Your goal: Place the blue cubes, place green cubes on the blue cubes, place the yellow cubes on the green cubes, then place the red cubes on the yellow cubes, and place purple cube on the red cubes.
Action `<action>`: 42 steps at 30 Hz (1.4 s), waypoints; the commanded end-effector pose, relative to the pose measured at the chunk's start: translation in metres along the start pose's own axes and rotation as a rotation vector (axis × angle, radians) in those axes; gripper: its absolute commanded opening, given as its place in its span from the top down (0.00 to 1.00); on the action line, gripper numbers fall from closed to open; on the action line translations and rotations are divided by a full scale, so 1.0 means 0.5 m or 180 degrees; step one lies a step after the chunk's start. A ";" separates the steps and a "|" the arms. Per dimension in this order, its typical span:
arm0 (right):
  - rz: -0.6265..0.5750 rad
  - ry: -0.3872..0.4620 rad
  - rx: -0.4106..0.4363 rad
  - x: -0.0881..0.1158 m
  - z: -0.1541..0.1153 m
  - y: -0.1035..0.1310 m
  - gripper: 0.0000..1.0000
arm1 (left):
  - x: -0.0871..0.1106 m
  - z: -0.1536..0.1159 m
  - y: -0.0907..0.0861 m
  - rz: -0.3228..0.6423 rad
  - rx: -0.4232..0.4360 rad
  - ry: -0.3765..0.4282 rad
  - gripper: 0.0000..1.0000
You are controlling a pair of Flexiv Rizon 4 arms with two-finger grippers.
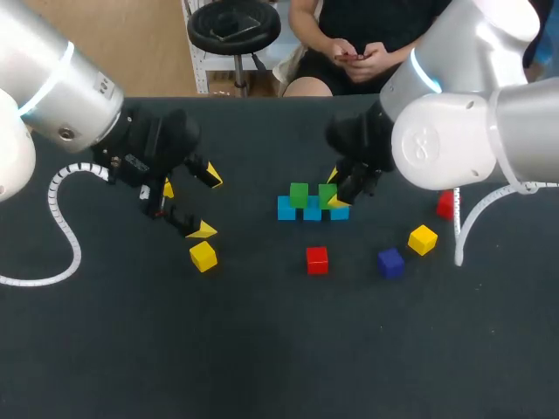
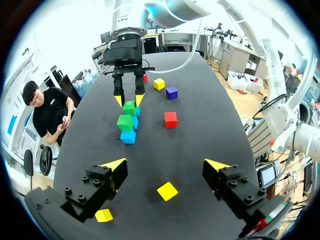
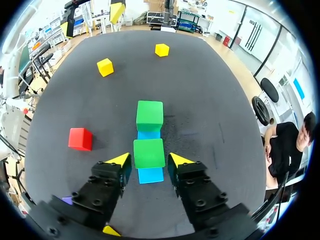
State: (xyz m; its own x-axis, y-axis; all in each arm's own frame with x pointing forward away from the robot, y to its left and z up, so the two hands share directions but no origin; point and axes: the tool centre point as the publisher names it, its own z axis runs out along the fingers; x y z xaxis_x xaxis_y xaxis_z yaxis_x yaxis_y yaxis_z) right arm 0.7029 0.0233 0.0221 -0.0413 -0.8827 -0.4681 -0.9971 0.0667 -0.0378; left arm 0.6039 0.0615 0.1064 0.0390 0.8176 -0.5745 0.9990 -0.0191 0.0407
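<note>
Head view shows the blue cubes in a row with two green cubes on top. The right hand is open around one green cube. The left hand is open and empty. Yellow cubes, red cubes and the purple cube lie loose on the bench.

White arms carry black claws (yellow-tipped) and ribbed white cables.

Cube count — eleven
Three blue cubes, two green cubes, three yellow cubes, two red cubes — one purple cube.
</note>
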 end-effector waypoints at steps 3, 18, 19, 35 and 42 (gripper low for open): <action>-0.0002 -0.0009 -0.0018 0.001 -0.002 -0.002 0.26 | 0.002 0.000 0.001 0.0007 0.0004 -0.0004 0.00; 0.0014 -0.0071 0.0069 0.019 -0.068 0.010 0.00 | 0.002 0.000 0.001 0.0007 0.0004 -0.0004 0.00; 0.0014 -0.0057 0.0084 0.021 -0.073 0.012 0.00 | 0.002 0.000 0.001 0.0007 0.0004 -0.0004 0.00; -0.0204 -0.0027 0.0012 0.090 -0.156 0.077 0.00 | 0.002 0.000 0.001 0.0007 0.0004 -0.0004 0.00; -0.0320 -0.0120 -0.0081 0.131 -0.193 0.103 0.00 | 0.002 0.000 0.001 0.0007 0.0004 -0.0004 0.00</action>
State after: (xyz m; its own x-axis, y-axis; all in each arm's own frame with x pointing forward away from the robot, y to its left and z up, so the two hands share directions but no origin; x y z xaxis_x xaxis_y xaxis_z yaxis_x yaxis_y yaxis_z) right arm 0.6491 -0.0635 0.0693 0.0512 -0.8762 -0.4792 -0.9979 -0.0259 -0.0592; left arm 0.6039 0.0615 0.1064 0.0391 0.8176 -0.5745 0.9990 -0.0191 0.0407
